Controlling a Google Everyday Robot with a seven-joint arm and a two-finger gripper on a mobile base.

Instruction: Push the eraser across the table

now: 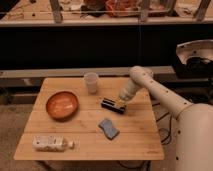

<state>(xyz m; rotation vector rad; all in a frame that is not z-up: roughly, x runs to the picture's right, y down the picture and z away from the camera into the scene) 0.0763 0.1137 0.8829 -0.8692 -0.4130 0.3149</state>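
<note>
Eraser (111,105) on table (135,136), closed hand (121,101) at its end away from bowl (62,105)

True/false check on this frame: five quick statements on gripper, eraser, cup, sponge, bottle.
1. The gripper is shut and sits at the end of the eraser nearest the arm. True.
2. The cup lies tipped over. False: it stands upright, behind the eraser and to its left in the picture.
3. The sponge is stacked on the eraser. False: it lies apart from it, nearer the table's front edge.
4. The bowl sits on the picture's left half of the table. True.
5. The bottle stands upright. False: it lies on its side near the front left corner.
</note>
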